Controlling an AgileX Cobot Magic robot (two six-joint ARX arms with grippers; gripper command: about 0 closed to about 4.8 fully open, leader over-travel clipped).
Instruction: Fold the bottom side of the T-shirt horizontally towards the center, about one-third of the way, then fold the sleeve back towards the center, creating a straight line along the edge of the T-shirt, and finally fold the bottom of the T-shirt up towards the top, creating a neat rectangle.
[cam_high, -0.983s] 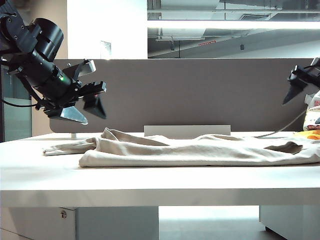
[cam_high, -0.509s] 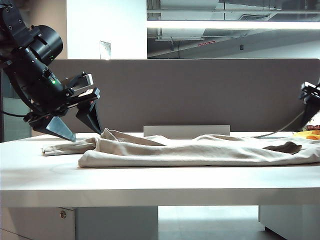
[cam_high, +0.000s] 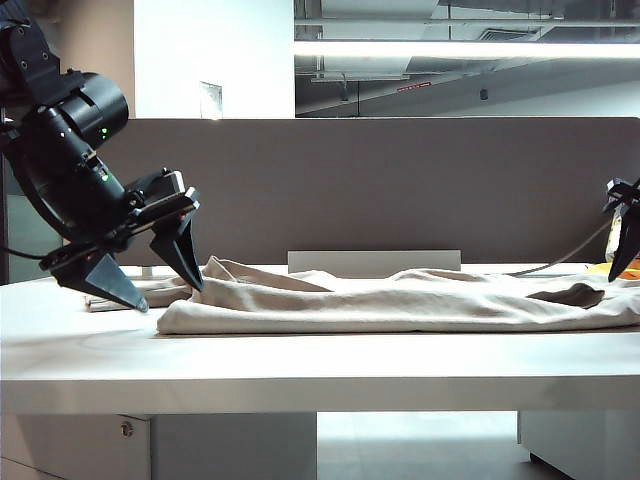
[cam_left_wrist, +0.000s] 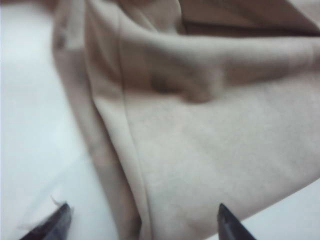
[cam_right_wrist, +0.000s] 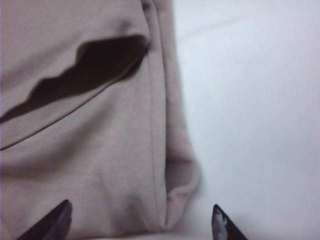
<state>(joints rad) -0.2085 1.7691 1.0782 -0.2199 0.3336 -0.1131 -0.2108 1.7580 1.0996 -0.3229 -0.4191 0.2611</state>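
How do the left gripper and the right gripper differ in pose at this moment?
In the exterior view the left gripper is fully visible at the T-shirt's left end, its tips low by the cloth. The right gripper is cut off by the frame at the far right, with only one dark finger showing. Both are open, empty and pointed down, each straddling an end edge of the shirt in its wrist view.

table (cam_high: 300, 370) white | partition (cam_high: 400, 180) grey, behind | white bar (cam_high: 374, 261) at its base | cable (cam_high: 560, 258) far right

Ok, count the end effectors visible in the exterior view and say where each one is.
2. The left end effector hovers at the T-shirt's left end; the right end effector shows partly at the frame's right edge.
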